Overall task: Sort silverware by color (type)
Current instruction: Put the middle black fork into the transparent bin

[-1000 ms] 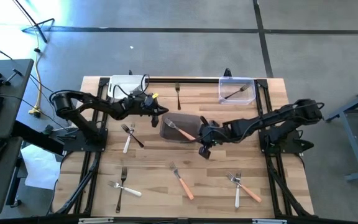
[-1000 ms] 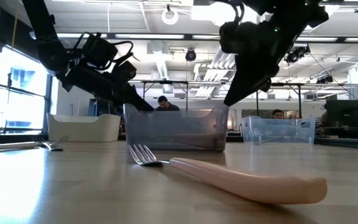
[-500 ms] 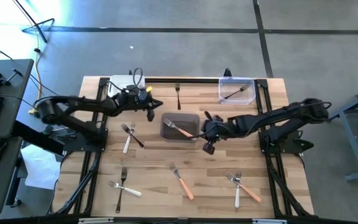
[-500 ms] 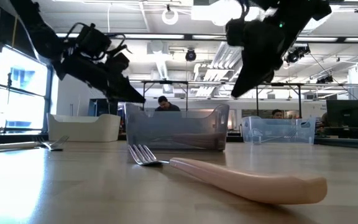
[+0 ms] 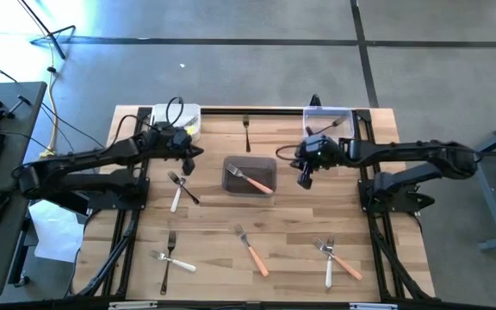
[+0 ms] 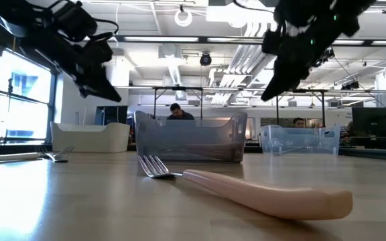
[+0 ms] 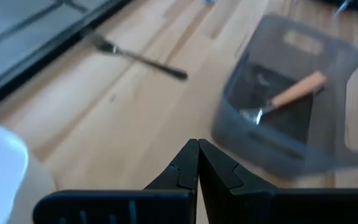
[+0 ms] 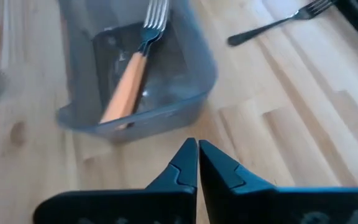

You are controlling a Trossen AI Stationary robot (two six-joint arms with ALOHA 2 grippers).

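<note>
Inside grey tub [image 5: 250,176]: 1 orange fork [image 5: 251,179], both grippers shut.

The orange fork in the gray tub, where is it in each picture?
High view: orange fork mid-table in gray tub.
Low view: tub shows; fork unclear.
Left wrist: fork, upper right.
Right wrist: fork, upper left.
Shared landmark: the tub.

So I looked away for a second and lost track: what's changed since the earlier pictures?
Both arms pulled back from the grey tub in the middle. The left claw moved away toward the white tub, the right claw toward the clear tub. Both are shut and empty. The orange-handled fork stayed in the grey tub; the forks on the table haven't moved.
</note>
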